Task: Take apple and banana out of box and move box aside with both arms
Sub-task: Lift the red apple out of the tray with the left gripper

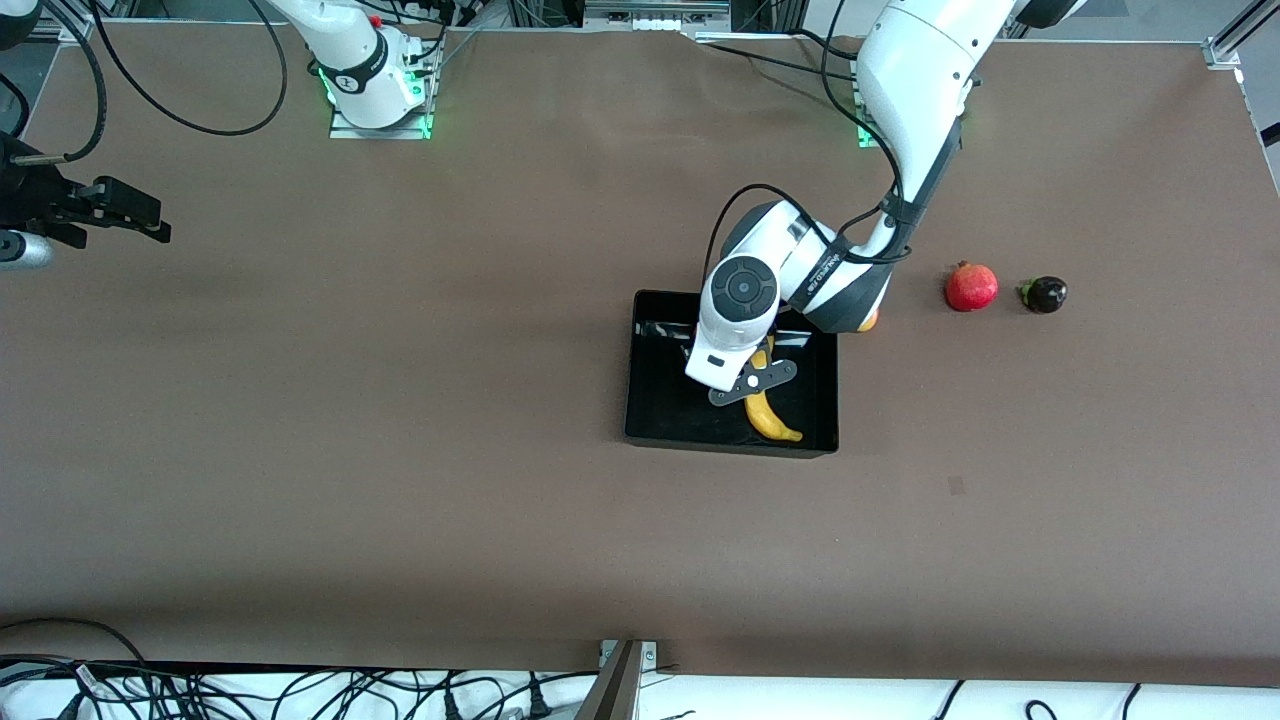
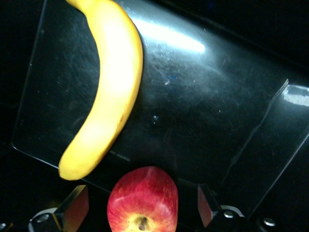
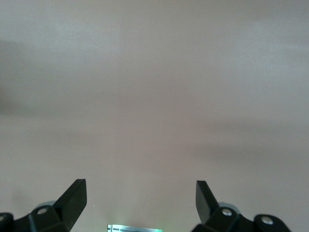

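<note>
The black box (image 1: 655, 400) lies mid-table. The yellow banana (image 1: 770, 415) lies in it, and the left wrist view shows it curved on the glossy box floor (image 2: 203, 111) as a long fruit (image 2: 108, 92). My left gripper (image 1: 752, 385) is low over the box, open. The red apple (image 2: 143, 198) sits between its fingers (image 2: 72, 212) with a gap on each side. The apple is hidden under the hand in the front view. My right gripper (image 1: 150, 222) waits open and empty over bare table at the right arm's end (image 3: 140, 186).
A red pomegranate (image 1: 971, 287) and a small dark purple fruit (image 1: 1044, 294) lie toward the left arm's end. A sliver of the mango (image 1: 870, 321) shows beside the box, under the left arm. Cables run along the table's front edge.
</note>
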